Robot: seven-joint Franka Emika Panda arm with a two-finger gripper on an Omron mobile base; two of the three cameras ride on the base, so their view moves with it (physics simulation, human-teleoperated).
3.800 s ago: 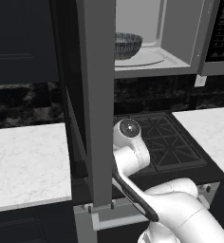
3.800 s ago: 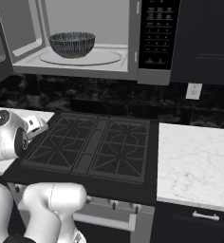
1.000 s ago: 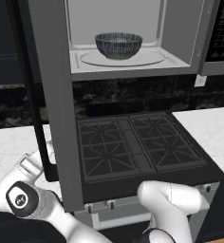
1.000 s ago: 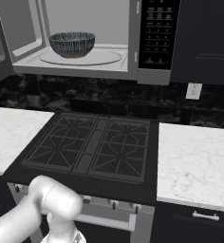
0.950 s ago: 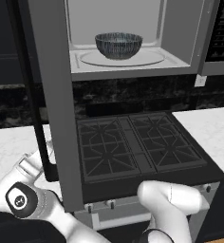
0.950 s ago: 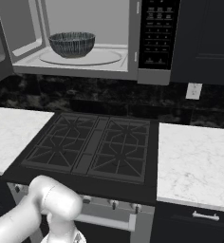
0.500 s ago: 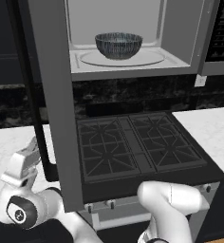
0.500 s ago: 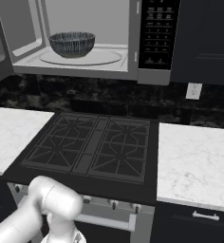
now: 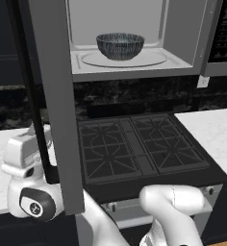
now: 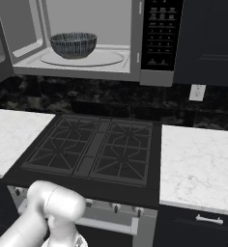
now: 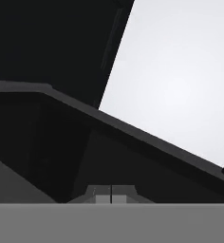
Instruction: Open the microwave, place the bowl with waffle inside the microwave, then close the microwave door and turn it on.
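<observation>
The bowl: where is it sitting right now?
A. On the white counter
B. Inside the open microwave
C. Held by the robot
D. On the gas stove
B: the bowl rests on the round turntable inside the microwave, whose door stands open.

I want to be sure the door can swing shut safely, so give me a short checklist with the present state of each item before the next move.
1. The bowl sits on the turntable inside the microwave: ok.
2. Bowl is upright, clear of the front sill: ok.
3. The microwave door is wide open, not yet closed: not ok.
4. The gripper has its fingertips together near the door's outer side: ok for pushing.
5. Contact between the hand and the door handle: cannot tell.
6. The waffle is in the bowl: cannot tell, the rim hides it.
</observation>
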